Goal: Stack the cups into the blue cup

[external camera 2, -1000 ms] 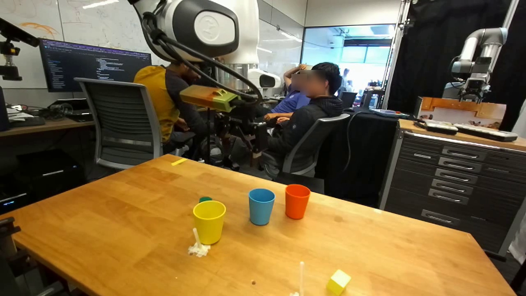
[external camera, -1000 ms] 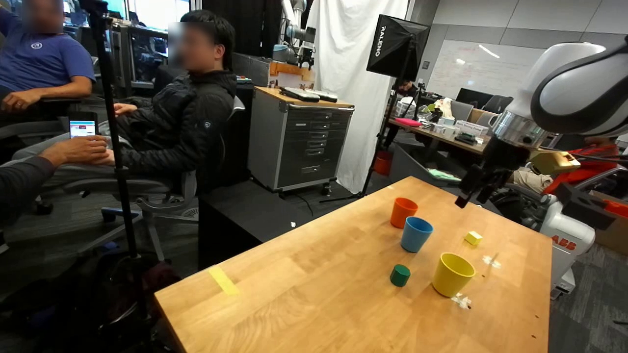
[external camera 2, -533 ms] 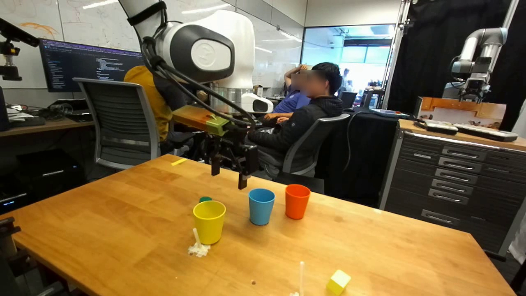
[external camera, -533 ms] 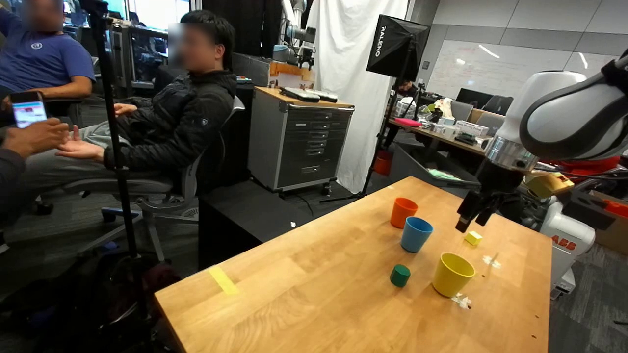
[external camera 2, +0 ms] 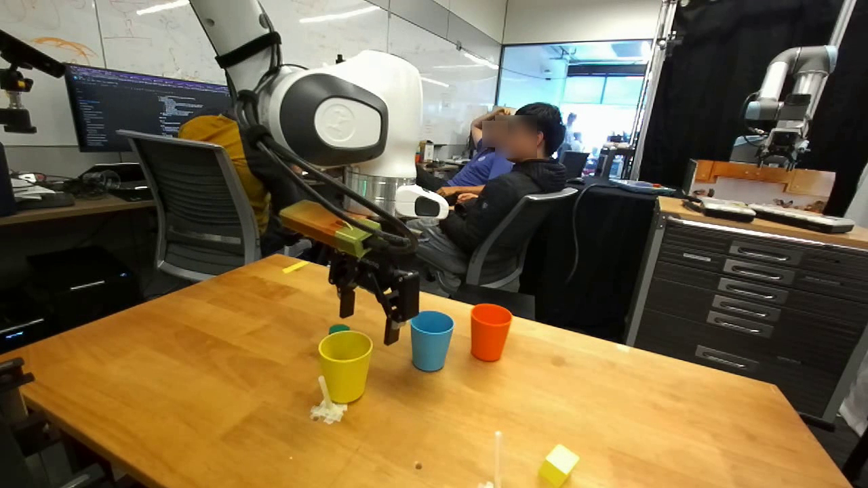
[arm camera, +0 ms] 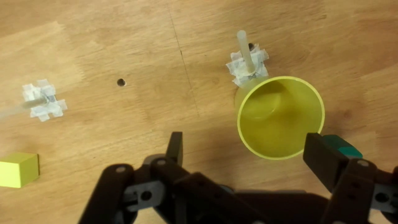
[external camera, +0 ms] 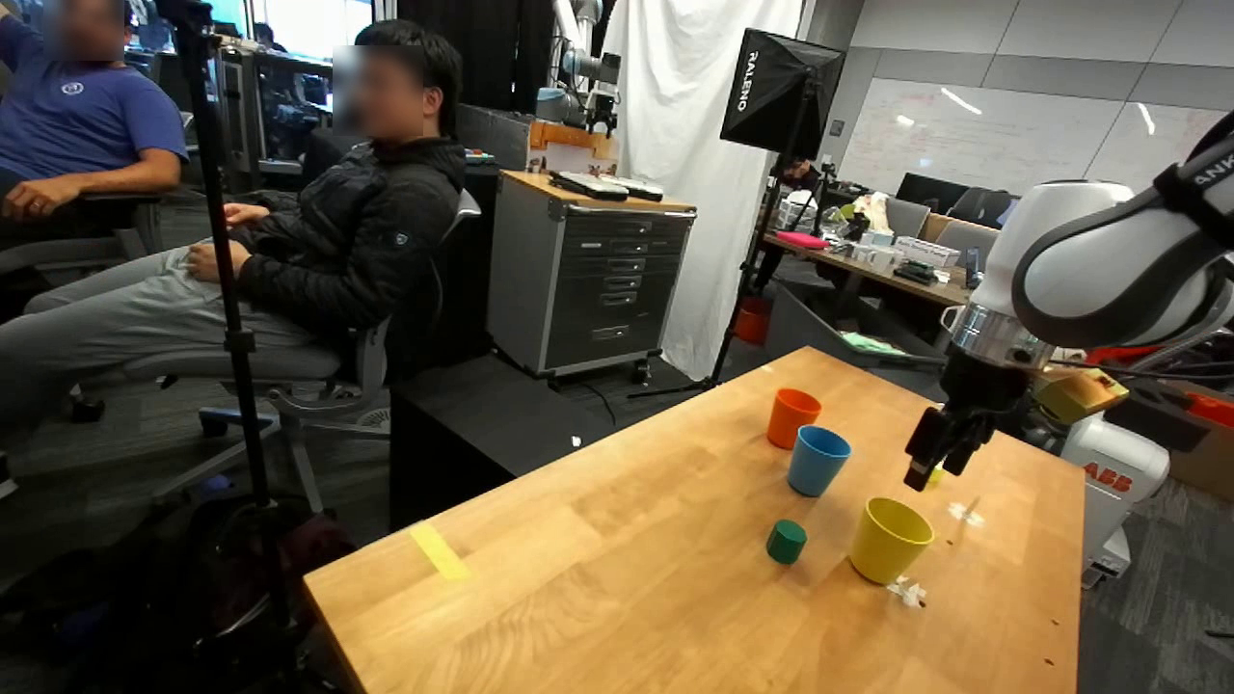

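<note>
As my gripper hangs above the counter, fingers spread wide, the yellow cup stands nearest, upright, mouth up, long axis vertical; in the wrist view one finger overlaps its rim. A taped stick rises just beside that cup, an obstacle on one side, and the dark green block sits near it on another. Farther off, the blue cup and the orange cup also stand upright, a narrow gap between them, the orange one near the counter's edge. A yellow block lies well apart from these. Past the green block, a broad stretch of wood runs to a yellow strip near a corner.
</note>
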